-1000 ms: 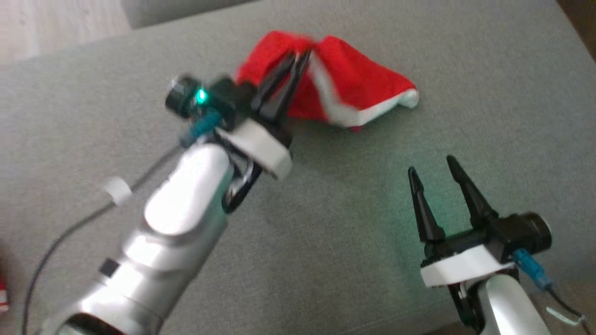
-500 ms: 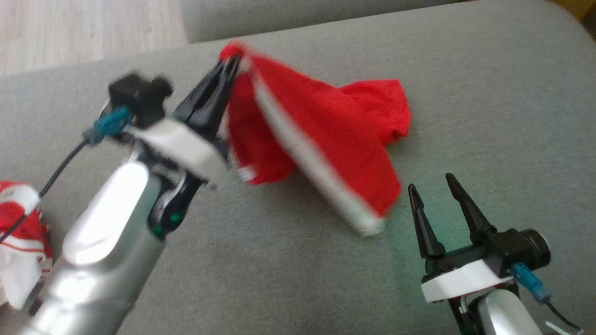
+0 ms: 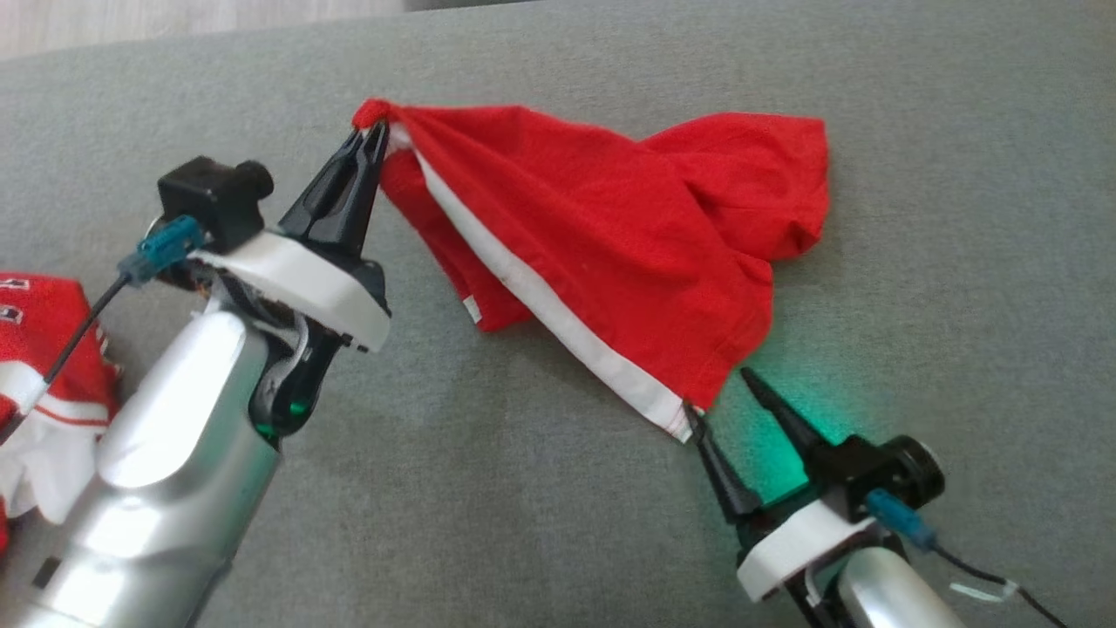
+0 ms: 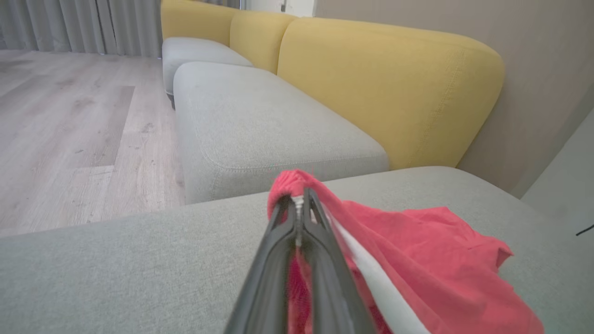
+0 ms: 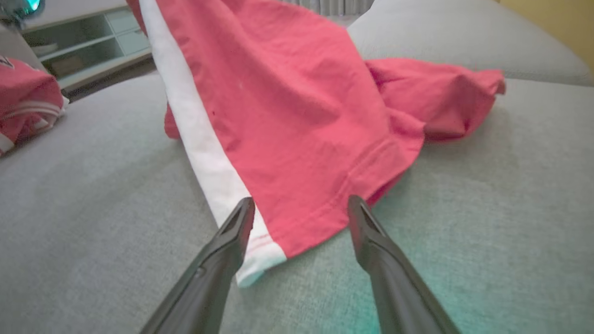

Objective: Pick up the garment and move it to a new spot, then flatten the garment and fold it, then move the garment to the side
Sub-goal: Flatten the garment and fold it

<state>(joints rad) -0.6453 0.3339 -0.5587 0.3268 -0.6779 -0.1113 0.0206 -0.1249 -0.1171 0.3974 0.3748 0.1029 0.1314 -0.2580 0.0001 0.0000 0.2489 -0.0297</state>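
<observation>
One corner of the red garment [image 3: 610,253] is clamped in my left gripper [image 3: 373,139], jaws pressed together on it and raised off the grey cushion [image 3: 523,523]. The rest drapes down across the cushion's middle. It looks light, soft and limp, so I expect sag wherever it's unsupported. My right gripper [image 3: 717,392], fingers apart, is at but not yet around the white-striped hem corner, which I judge the best hold. A red-and-white pile [image 3: 35,349] sits near the cushion's left edge.
</observation>
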